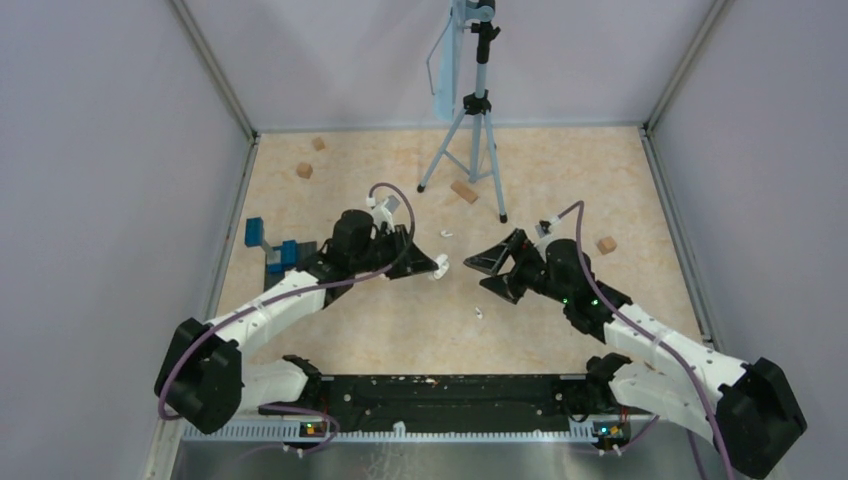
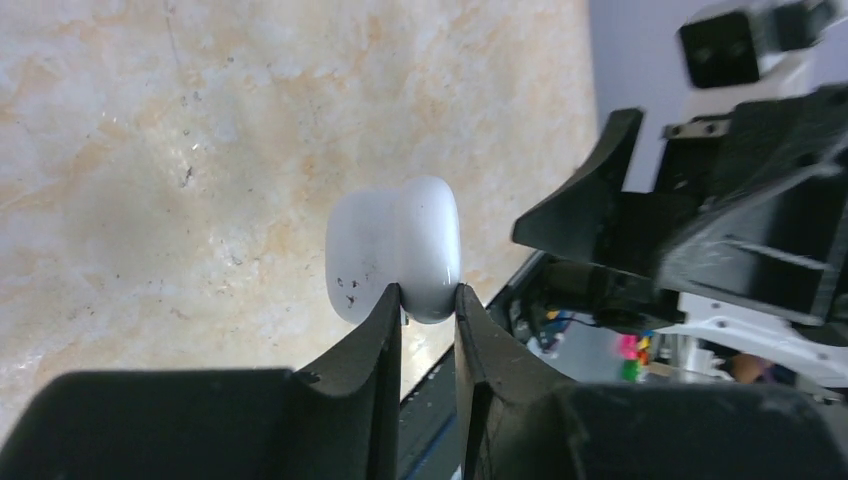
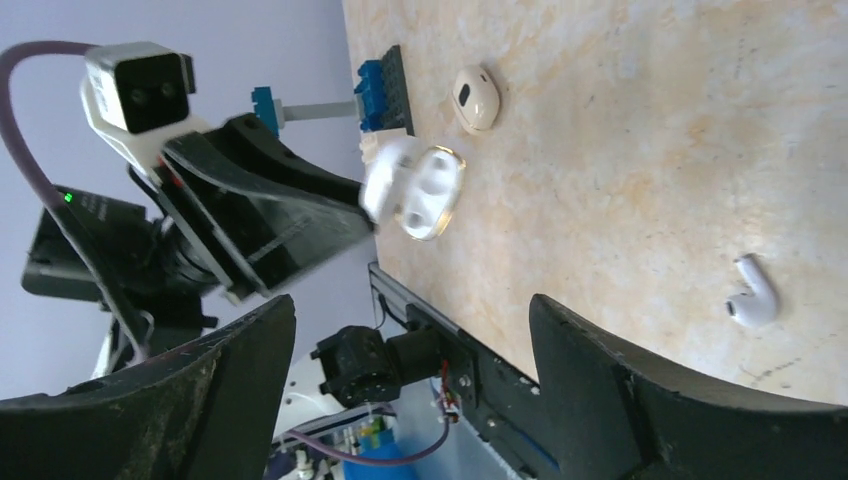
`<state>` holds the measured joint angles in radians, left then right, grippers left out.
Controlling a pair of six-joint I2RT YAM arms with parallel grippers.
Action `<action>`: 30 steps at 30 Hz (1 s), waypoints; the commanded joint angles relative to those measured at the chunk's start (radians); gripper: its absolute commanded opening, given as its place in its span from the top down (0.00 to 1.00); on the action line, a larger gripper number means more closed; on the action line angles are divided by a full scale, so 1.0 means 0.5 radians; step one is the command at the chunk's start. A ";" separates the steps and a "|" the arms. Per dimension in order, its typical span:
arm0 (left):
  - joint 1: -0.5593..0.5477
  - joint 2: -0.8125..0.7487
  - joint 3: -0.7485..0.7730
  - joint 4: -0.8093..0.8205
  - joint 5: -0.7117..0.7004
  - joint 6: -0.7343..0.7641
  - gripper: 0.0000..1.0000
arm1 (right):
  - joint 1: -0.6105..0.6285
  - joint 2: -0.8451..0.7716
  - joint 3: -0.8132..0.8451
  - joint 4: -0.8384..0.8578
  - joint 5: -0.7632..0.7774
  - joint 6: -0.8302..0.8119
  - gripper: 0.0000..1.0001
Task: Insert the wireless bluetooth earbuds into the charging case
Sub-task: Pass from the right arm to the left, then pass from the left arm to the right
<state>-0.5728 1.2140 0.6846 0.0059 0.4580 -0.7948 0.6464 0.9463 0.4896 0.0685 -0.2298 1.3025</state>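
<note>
My left gripper (image 1: 432, 266) is shut on the white charging case (image 1: 441, 268) and holds it well above the table. In the left wrist view the case (image 2: 395, 250) sits pinched between the two fingertips of the gripper (image 2: 428, 296). In the right wrist view the case (image 3: 420, 190) has its lid open. My right gripper (image 1: 482, 277) is open and empty, facing the case from the right, jaws wide apart (image 3: 410, 305). One white earbud (image 1: 478, 311) lies on the table below the grippers and also shows in the right wrist view (image 3: 755, 295). Another earbud (image 1: 446, 233) lies behind the case (image 3: 476, 97).
A tripod (image 1: 470, 150) stands at the back centre. Tan wooden blocks lie at the back left (image 1: 304, 170), near the tripod (image 1: 463, 191) and at the right (image 1: 606, 244). A blue block fixture (image 1: 270, 250) stands at the left (image 3: 385, 90).
</note>
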 commanded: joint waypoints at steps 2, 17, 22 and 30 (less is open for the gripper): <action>0.260 -0.125 0.052 0.340 0.433 -0.328 1.00 | -0.020 -0.171 -0.213 0.516 0.063 -0.080 0.14; 0.410 -0.115 -0.075 1.057 0.731 -1.018 1.00 | -0.020 0.445 -0.161 1.763 -0.295 -0.076 0.09; 0.410 -0.131 -0.108 1.108 0.740 -1.057 1.00 | -0.017 0.580 -0.115 1.959 -0.288 -0.053 0.09; 0.410 -0.158 -0.140 1.169 0.749 -1.111 1.00 | -0.017 0.795 -0.058 2.188 -0.282 0.055 0.11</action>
<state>-0.3725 1.1728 0.6224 0.4988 0.8154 -1.3277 0.6445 1.2911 0.4202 1.0149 -0.3618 1.3022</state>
